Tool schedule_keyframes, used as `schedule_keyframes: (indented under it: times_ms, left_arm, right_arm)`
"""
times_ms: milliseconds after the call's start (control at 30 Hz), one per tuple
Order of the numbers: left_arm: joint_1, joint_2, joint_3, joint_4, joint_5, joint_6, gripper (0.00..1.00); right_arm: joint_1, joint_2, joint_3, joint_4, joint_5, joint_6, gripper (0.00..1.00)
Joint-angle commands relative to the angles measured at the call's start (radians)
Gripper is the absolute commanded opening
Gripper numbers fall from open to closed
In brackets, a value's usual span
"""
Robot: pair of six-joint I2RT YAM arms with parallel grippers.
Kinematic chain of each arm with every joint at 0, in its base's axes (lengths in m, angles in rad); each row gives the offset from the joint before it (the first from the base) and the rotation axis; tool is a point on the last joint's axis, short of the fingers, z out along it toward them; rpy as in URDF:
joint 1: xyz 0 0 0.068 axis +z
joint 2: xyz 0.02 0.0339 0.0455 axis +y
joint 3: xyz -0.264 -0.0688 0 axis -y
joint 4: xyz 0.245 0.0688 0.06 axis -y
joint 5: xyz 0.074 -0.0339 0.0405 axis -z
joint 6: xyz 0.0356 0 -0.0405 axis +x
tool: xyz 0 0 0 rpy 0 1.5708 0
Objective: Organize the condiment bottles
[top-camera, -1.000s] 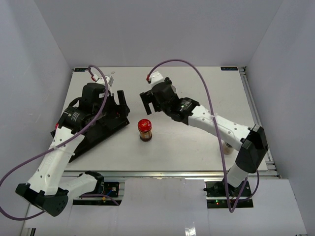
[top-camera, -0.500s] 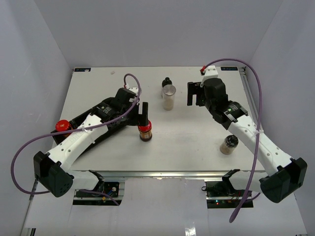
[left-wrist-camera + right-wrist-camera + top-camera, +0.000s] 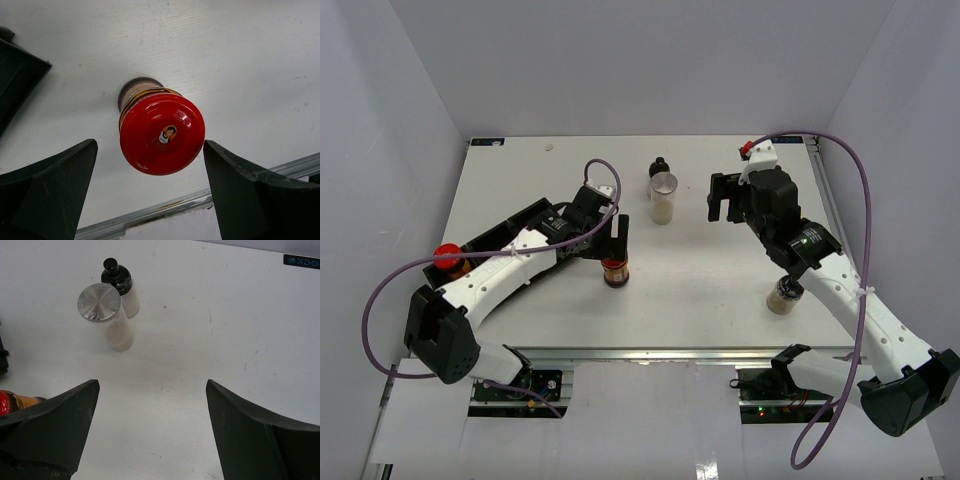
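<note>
While wide left hand [image 3: 148,146] flanks it untouched, red-capped jar [image 3: 162,134] stands upright; right hand [image 3: 152,385] wide.

Lab robot test cell: bare white table [image 3: 700,290], plain pale walls [image 3: 400,90] boxing three sides, aluminium rail [image 3: 650,353] along near edge.

A dark sticker [image 3: 301,261] at the far edge of the surface [image 3: 200,365] reads "XDO", and the frame cuts the rest. The red cap [image 3: 162,133] has a small face logo, but its letters are too small to read.
</note>
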Motion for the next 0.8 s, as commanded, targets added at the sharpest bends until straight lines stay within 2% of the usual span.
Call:
schedule_keyframes:
  times_ms: [0, 167, 400, 467, 533, 700, 767]
  left_arm:
    - [-0.012, 0.035, -0.015, 0.061, 0.000, -0.005, 0.98]
    - [-0.026, 0.075, -0.005, 0.063, -0.012, -0.008, 0.97]
    - [-0.035, 0.095, 0.004, 0.013, -0.085, -0.039, 0.87]
    - [-0.038, 0.102, 0.007, 0.004, -0.099, -0.040, 0.82]
    - [-0.040, 0.104, 0.008, 0.001, -0.104, -0.041, 0.72]
    - [-0.044, 0.102, 0.019, -0.017, -0.117, -0.054, 0.29]
    - [-0.044, 0.098, 0.032, -0.035, -0.127, -0.065, 0.07]
  right_arm:
    - [-0.007, -0.032, -0.027, 0.046, -0.025, -0.008, 0.93]
    - [-0.006, -0.037, -0.052, 0.058, -0.025, -0.008, 0.93]
    - [-0.008, -0.040, -0.076, 0.072, -0.031, -0.008, 0.93]
    - [-0.008, -0.041, -0.082, 0.076, -0.034, -0.008, 0.93]
    - [-0.009, -0.042, -0.084, 0.077, -0.039, -0.008, 0.93]
    - [-0.010, -0.042, -0.089, 0.079, -0.041, -0.008, 0.93]
    - [-0.010, -0.042, -0.089, 0.080, -0.042, -0.008, 0.93]
